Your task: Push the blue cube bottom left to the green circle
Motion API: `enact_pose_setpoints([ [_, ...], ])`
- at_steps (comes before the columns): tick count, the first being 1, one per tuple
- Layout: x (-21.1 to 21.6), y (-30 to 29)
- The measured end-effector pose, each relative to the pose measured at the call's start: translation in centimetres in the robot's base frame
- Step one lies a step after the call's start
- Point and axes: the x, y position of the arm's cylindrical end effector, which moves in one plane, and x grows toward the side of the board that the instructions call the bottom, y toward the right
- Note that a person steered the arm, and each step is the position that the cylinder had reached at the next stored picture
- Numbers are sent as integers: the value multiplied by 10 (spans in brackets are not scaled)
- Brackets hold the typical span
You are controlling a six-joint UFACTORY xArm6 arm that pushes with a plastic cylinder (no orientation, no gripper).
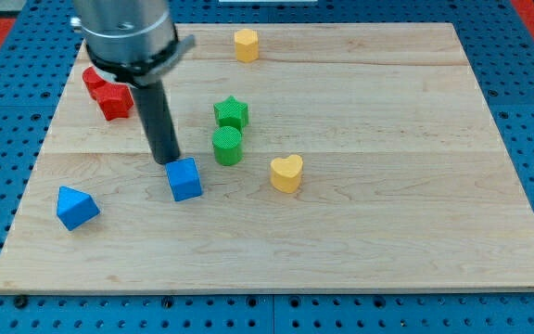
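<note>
The blue cube (184, 179) lies on the wooden board, left of centre. The green circle (227, 146), a short cylinder, stands just up and to the right of it, with a small gap between them. My tip (168, 160) rests at the cube's upper left corner, touching or nearly touching it. The dark rod rises from there to the arm's grey body at the view's top left.
A green star (232, 113) sits just above the green circle. A yellow heart (286, 173) lies right of the circle. A blue triangular block (76, 207) is at lower left. Red blocks (108, 94) lie behind the rod. A yellow hexagon (246, 44) is at the top.
</note>
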Motion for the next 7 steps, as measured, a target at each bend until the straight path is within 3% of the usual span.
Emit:
enact_pose_setpoints([
  [3,55,-4],
  [6,38,34],
  [7,59,35],
])
